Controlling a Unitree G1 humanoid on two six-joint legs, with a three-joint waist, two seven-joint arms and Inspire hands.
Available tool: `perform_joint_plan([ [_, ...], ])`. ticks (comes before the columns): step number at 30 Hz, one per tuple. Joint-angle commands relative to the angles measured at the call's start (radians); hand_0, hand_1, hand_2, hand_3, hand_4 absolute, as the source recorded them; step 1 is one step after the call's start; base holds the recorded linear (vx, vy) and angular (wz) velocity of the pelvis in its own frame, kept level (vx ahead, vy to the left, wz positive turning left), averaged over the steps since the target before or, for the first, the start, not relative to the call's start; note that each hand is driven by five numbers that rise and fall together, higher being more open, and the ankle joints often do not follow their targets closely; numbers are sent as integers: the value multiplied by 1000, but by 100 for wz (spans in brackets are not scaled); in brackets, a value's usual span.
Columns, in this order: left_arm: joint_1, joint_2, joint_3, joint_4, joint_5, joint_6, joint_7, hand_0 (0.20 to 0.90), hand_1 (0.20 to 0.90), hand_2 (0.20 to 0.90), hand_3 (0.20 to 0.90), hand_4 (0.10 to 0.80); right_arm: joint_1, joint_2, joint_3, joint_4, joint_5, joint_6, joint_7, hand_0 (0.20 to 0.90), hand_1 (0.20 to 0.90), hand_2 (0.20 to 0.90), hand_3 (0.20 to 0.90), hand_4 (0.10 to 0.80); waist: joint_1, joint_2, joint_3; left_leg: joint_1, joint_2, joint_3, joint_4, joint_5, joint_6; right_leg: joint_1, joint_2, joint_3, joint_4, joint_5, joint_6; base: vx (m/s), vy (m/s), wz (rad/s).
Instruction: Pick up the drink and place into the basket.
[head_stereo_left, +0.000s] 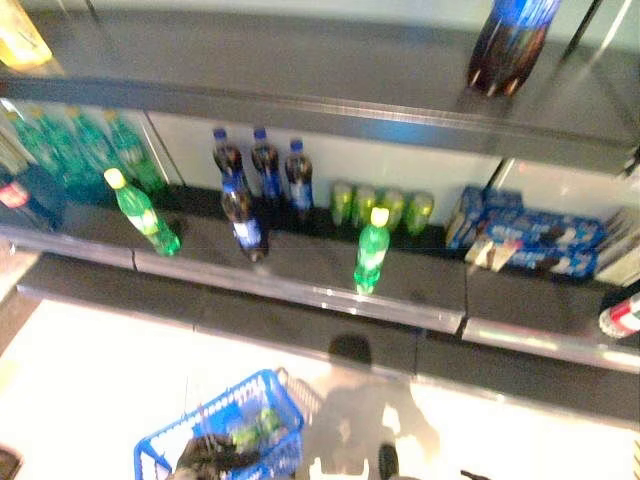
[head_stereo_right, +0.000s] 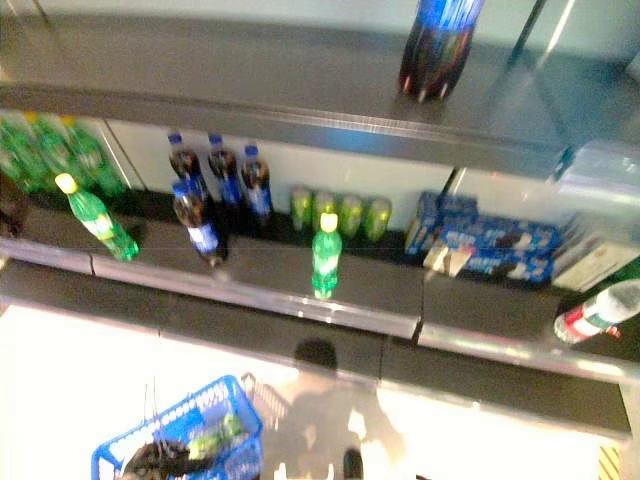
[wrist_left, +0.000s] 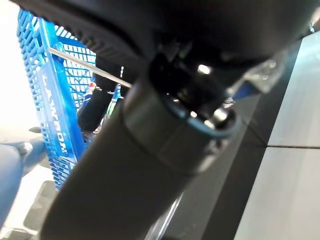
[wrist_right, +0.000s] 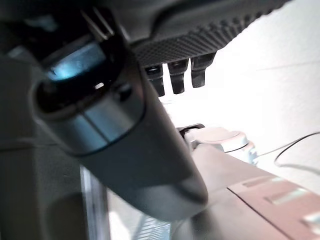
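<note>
Shelf (head_stereo_left: 300, 275): four cola bottles (head_stereo_left: 262, 180) (upright)

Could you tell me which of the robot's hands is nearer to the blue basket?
Left. The left hand is at the blue basket, right on its handle. The right hand shows only in its wrist view, beside a shelf edge, no basket near.

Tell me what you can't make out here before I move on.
- Left hand at the blue basket: grip on the handle unclear, cut by the eye views' lower edge.
- Basket contents: green items, too blurred to identify.
- Right hand: only fingers show; holding nothing visible.
</note>
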Motion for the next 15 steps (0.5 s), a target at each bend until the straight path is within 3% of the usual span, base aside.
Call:
perform_joint_plan([
  [1, -67, 49, 0, -80, -61, -61, 57, 300, 300, 300, 200, 100, -62, -55, 18, -18, 41, -12, -23, 900, 900, 900, 900, 800, 14, -15, 110, -66, 15, -29, 59, -8, 11, -58, -56, -59, 100, -10, 4, -223, -11, 0],
  [3, -81, 51, -5, -88, -74, -63, 60, 300, 300, 300, 200, 100, -75, -59, 21, -25, 47, -19, -23, 900, 900, 900, 900, 800, 12, -18, 134, -114, 7, -41, 123, -16, 12, -97, -62, -56, 141, -12, 1, -240, -26, -1],
  [4, -103, 58, -18, -94, -97, -73, 67, 300, 300, 300, 200, 100, -99, -68, 31, -31, 67, -19, -33, 900, 900, 900, 900, 800, 9, -28, 178, -200, -3, -64, 258, -42, 9, -169, -74, -51, 235, -28, -5, -266, -43, -1],
  [8, -111, 73, -31, -111, -108, -79, 73, 300, 300, 300, 200, 100, -122, -79, 34, -40, 101, -47, -35, 900, 900, 900, 900, 800, 12, -35, 224, -307, -9, -99, 423, -105, 17, -272, -89, -39, 384, -82, -18, -134, -40, 2],
  [15, -125, 85, -52, -138, -126, -81, 67, 300, 300, 300, 200, 100, -157, -81, 35, -82, 140, -114, -67, 900, 900, 900, 900, 800, 15, -33, 253, -432, -20, -118, 557, -157, 42, -416, -83, 0, 556, -135, -25, -46, -26, -3],
])
